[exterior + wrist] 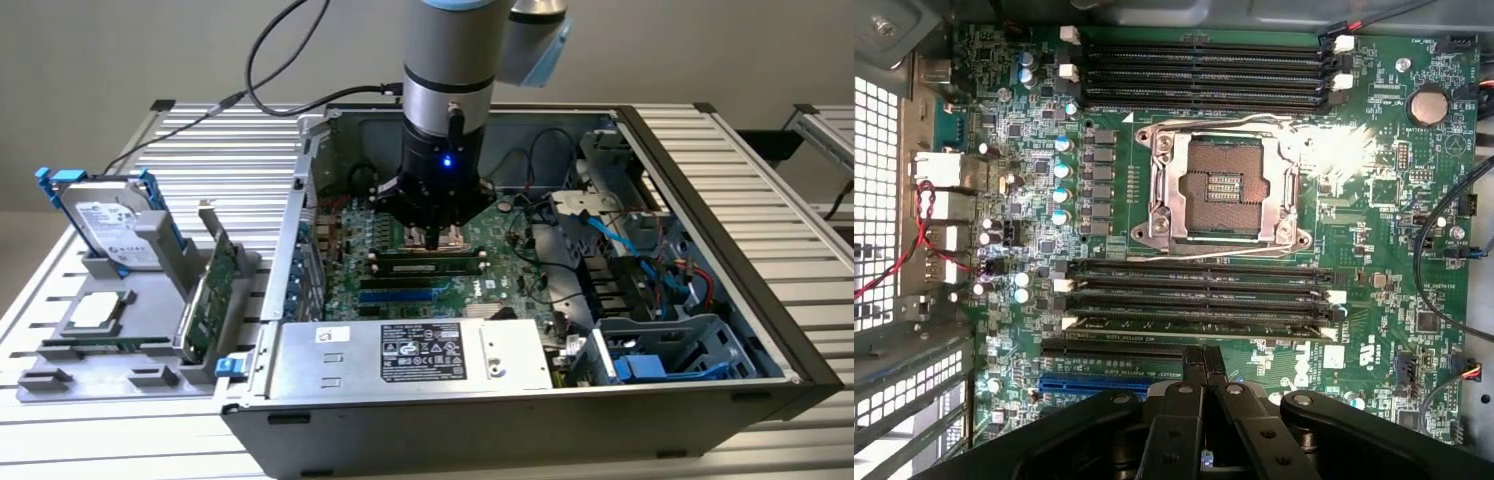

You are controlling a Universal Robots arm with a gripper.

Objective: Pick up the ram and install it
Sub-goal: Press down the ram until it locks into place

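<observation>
Wrist view has the claw (1203, 362) closed, empty, right above the ram (1194, 326) already sitting in its slot, probably pressing it home.

We lose the arm (454, 60) at the upper edge of the exterior view, and its tool (434, 232) covers part of the motherboard (441, 270) beneath it. Next to the CPU socket (1224, 190), glare whitens a patch of board. The ram (1199, 326) sits in its slot edge-on, its chips hidden. Print on the power supply label (424, 352) is too small to read.
</observation>
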